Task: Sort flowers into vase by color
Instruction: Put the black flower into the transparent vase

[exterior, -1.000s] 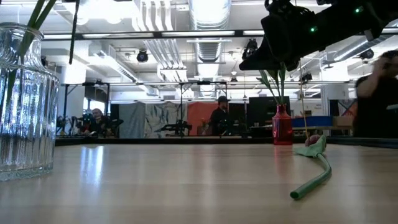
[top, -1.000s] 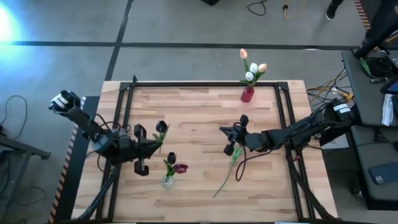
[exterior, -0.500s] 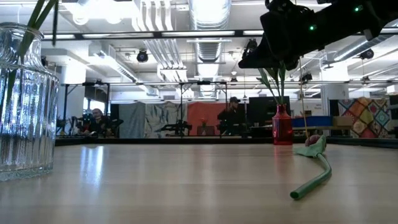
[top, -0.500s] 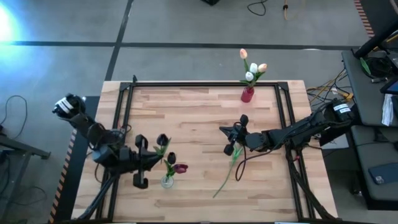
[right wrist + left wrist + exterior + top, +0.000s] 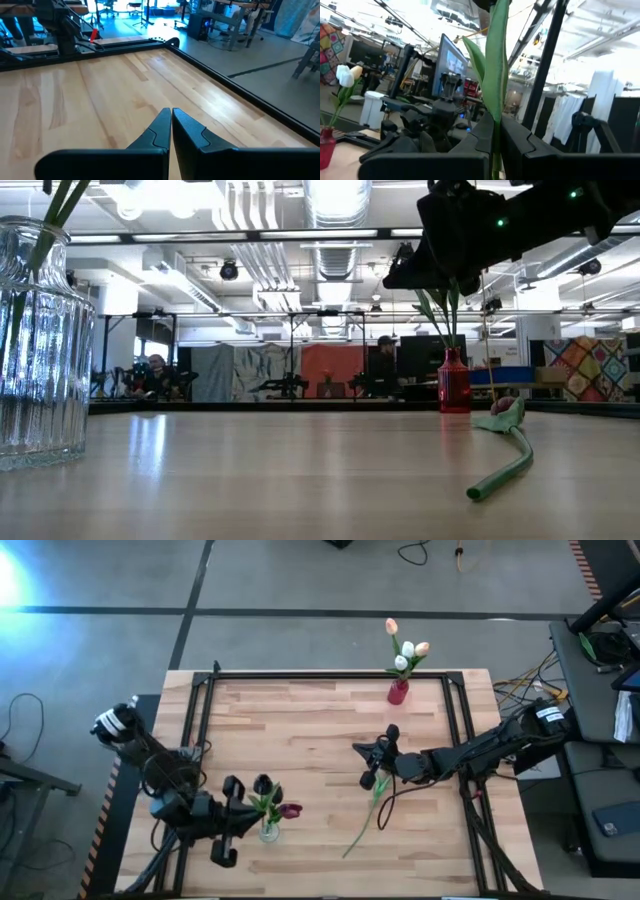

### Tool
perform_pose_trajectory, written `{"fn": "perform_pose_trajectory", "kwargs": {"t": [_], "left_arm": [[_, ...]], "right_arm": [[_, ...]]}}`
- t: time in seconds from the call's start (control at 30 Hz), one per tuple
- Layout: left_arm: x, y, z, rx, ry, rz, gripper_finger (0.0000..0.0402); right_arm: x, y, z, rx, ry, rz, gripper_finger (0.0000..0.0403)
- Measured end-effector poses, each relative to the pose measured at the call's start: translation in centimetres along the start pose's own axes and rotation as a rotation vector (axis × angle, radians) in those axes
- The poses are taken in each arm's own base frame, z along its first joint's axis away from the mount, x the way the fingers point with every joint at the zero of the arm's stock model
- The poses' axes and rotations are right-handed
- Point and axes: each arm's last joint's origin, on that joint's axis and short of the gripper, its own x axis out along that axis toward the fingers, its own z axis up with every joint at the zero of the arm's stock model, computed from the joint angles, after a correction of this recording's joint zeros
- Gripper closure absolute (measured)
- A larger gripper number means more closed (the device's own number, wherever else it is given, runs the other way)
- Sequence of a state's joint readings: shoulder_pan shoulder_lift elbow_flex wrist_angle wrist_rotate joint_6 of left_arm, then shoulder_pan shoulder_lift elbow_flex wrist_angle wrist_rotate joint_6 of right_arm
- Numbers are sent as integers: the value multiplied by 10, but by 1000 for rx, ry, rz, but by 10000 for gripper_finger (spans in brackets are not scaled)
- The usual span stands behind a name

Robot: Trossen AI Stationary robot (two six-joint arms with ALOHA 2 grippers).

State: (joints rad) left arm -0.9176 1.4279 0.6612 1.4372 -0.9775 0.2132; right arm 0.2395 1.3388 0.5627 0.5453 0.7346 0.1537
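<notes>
My left gripper point(image 5: 248, 816) is shut on a dark maroon tulip point(image 5: 262, 783) right beside the clear glass vase point(image 5: 268, 832), which stands near the table's near edge and holds dark tulips point(image 5: 290, 810). In the low view that glass vase point(image 5: 40, 340) fills the left side. One more tulip point(image 5: 365, 825) lies flat on the table, its stem point(image 5: 505, 465) curving. My right gripper point(image 5: 358, 750) hovers shut and empty just above and beyond it. A red vase point(image 5: 398, 691) at the far edge holds white and peach tulips point(image 5: 405, 652). My left gripper pinches the dark tulip's green stem point(image 5: 496, 131) between its two fingers, well below the head. The fingers come level from the table's left and lie across the stem. The tulip is lifted clear and stands roughly upright, leaf point(image 5: 497, 55) and head above the fingers.
A black metal frame point(image 5: 330, 677) runs along the table's edges. Bare wood lies between the two vases in the middle of the table point(image 5: 310, 730). Desks, cables and monitors stand off the right side point(image 5: 600, 690). The low view shows people far behind the table.
My left gripper has moved toward the table's near edge, carrying the dark tulip upright up to the glass vase. The right arm and the lying tulip have kept still.
</notes>
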Motion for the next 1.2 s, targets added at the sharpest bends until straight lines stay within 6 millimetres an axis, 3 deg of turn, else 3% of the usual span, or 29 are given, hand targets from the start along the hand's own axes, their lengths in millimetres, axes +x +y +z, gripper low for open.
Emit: {"fn": "perform_pose_trajectory", "kwargs": {"t": [0.2,0.6,1.2], "left_arm": [[-2,-3,-11,-5,-28,5,401],[-13,-15,-11,61,14,40,401],[-15,-9,-18,48,9,-25,401]], "right_arm": [[0,0,0,2,4,2,394],[0,0,-1,0,6,2,394],[0,0,-1,-1,6,2,394]]}}
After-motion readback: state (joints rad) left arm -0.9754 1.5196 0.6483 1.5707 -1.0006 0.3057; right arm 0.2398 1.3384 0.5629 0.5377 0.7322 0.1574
